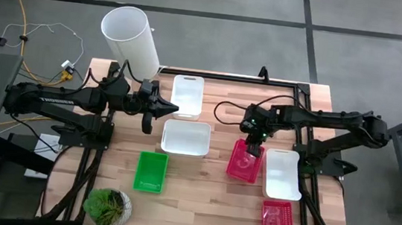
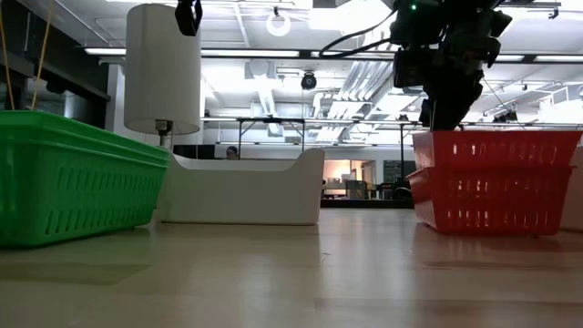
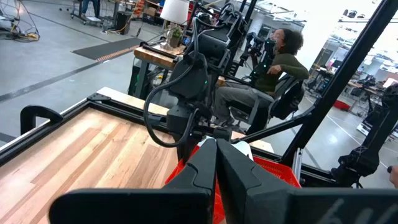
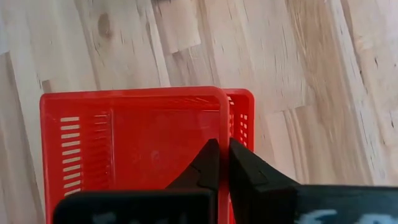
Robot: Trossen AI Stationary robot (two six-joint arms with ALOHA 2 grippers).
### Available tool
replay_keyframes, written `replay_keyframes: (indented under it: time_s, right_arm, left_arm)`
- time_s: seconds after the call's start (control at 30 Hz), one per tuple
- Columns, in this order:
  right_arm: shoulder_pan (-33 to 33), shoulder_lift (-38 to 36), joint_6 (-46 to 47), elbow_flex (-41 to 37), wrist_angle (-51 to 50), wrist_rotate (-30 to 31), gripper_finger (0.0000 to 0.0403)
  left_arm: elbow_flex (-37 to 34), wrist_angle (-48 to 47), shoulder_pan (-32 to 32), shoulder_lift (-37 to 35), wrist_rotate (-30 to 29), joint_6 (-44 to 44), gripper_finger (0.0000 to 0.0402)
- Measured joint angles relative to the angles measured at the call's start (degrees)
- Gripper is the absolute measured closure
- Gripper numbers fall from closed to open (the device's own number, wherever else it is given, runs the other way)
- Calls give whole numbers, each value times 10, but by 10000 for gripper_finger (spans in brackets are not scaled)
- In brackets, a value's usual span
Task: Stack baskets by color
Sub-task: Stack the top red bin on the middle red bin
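High view: right fingers (image 1: 255,150) clamped on red basket (image 1: 244,162) rim; left fingers (image 1: 173,110) together; no legible writing.

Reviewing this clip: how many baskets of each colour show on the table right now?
white baskets: 3
red baskets: 3, two of them nested in one stack
green baskets: 1 seen; any nested inside cannot be told
Total: 7 seen
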Motion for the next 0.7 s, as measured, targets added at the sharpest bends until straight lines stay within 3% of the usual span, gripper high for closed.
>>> replay_keyframes:
  time_s: [0.2,0.53,0.7]
  right_arm:
    - [0,0,28,0,2,0,361]
    - [-3,0,17,46,-68,15,212]
    - [4,-16,30,63,-82,13,192]
  left_arm:
    - [0,0,0,0,0,0,401]
    - [0,0,0,0,0,1,401]
    - [0,0,0,0,0,1,401]
